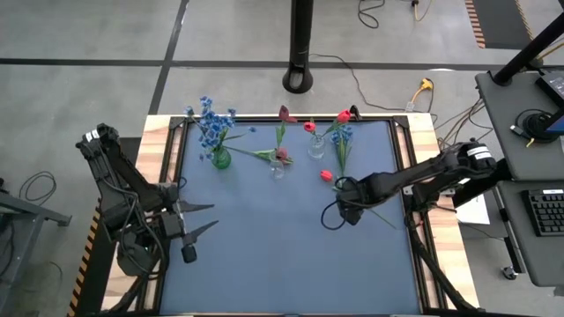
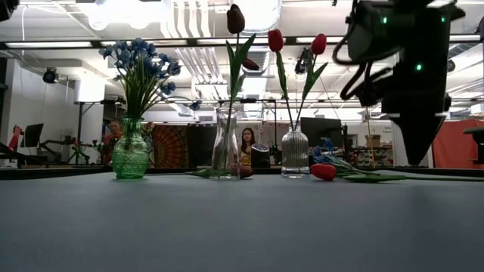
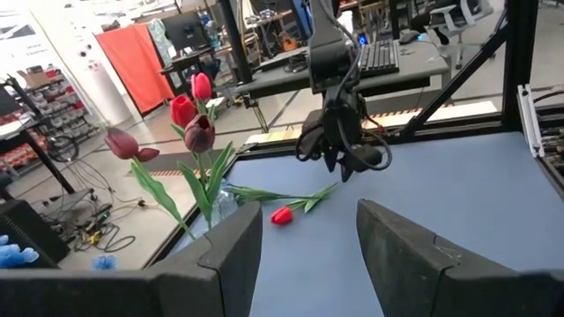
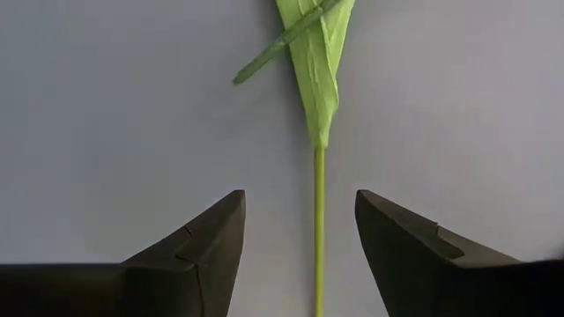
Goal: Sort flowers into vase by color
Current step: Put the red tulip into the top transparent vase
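Observation:
A red tulip (image 1: 326, 176) lies on the blue table, its bud (image 2: 324, 171) toward the vases and its green stem (image 4: 318, 220) running toward the near right. My right gripper (image 4: 300, 238) hangs over it, pointing down, open, one finger on each side of the stem below the leaf (image 4: 317, 53), touching nothing. A blue flower (image 1: 342, 145) lies beside the ribbed clear vase (image 2: 295, 159), which holds two red tulips. The green vase (image 1: 220, 158) holds blue flowers. The middle clear vase (image 2: 225, 143) holds a dark red tulip. My left gripper (image 1: 204, 218) waits open at the table's left.
The three vases stand in a row near the table's far edge (image 1: 291, 117). Another flower lies at the foot of the middle vase (image 1: 264, 155). The near half of the blue mat (image 1: 282, 264) holds no objects. A person (image 2: 247, 140) shows in the room beyond.

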Robot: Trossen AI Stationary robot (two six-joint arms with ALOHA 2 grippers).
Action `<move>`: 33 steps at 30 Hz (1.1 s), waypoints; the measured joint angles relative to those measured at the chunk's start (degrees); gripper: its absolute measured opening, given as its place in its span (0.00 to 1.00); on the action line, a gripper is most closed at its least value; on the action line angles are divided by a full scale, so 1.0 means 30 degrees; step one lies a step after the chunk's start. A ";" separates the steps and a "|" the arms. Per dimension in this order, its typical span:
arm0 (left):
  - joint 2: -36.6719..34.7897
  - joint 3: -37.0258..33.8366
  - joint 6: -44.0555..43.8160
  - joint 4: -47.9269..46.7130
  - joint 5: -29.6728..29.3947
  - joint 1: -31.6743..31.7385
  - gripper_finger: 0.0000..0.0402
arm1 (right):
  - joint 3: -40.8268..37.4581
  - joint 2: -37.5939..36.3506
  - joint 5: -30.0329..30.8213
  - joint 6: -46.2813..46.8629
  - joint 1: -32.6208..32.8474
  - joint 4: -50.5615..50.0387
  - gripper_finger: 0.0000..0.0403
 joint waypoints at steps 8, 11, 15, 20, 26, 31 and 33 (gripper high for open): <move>0.0000 -0.0007 0.0000 -0.0134 -0.0014 0.0015 0.42 | -0.1108 0.0260 0.0382 -0.0227 -0.0472 0.2101 0.43; 0.0000 -0.0037 0.0000 -0.0127 -0.0041 0.0024 0.42 | -0.1186 0.0413 0.0781 -0.0363 -0.0498 0.2512 0.36; 0.0000 -0.0269 -0.0139 -0.0137 -0.0051 0.0058 0.42 | -0.1510 0.0848 0.0927 -0.0609 -0.0508 0.3442 0.24; 0.0000 -0.0328 -0.0204 -0.0149 -0.0051 0.0073 0.42 | -0.1625 0.1189 0.0688 -0.0822 -0.0545 0.3631 0.10; -0.0044 -0.0334 -0.0204 -0.0164 -0.0174 0.0153 0.42 | -0.0948 0.0830 -0.0379 -0.1209 -0.0559 0.2756 0.03; -0.0051 -0.0364 -0.0212 -0.0193 -0.0204 0.0285 0.42 | 0.0155 0.0109 -0.2033 -0.2214 -0.0559 0.1839 0.02; -0.0051 -0.0364 -0.0212 -0.0177 -0.0204 0.0382 0.42 | 0.0608 -0.0323 -0.2753 -0.2663 -0.0552 0.1962 0.02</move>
